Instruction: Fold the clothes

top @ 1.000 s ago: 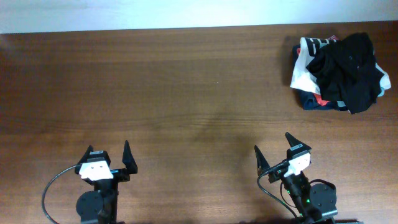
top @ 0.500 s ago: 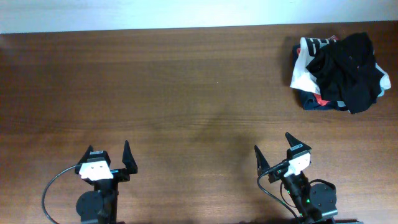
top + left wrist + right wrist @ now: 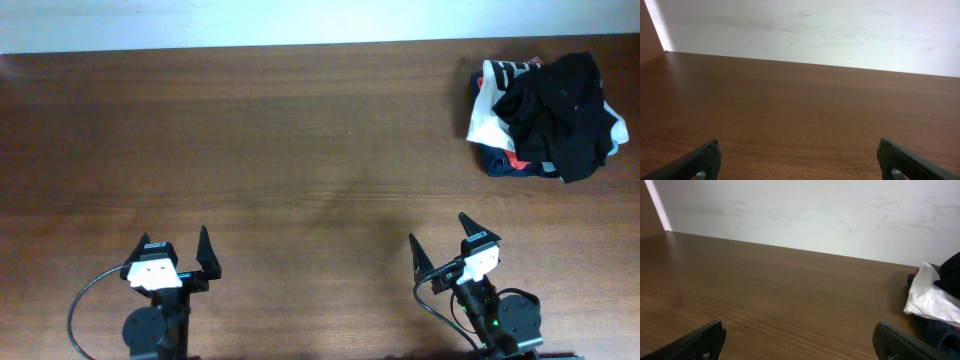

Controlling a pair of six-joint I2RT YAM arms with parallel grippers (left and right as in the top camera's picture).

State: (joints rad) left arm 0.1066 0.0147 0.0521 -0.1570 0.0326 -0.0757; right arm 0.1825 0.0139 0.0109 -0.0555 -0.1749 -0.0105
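Both jaws spread wide, empty, only bare tabletop (image 3: 300, 130) just ahead. Black top (image 3: 560, 110) well ahead-right of right jaws, crumpled atop other garments (image 3: 485, 115) (white, navy, red). Risk: pinch snags layer beneath — drags pile along.

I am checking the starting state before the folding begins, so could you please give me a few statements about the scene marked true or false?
1. The black top lies bunched on other garments at the table's far right corner. True.
2. The left gripper grips a sleeve of the black top. False: it is open and empty, near the table's front edge, far from the garments.
3. The right gripper is open and holds nothing. True.
4. The black top is folded flat in the middle of the table. False: it is crumpled, at the far right.
5. A white garment shows at the right edge of the right wrist view. True.
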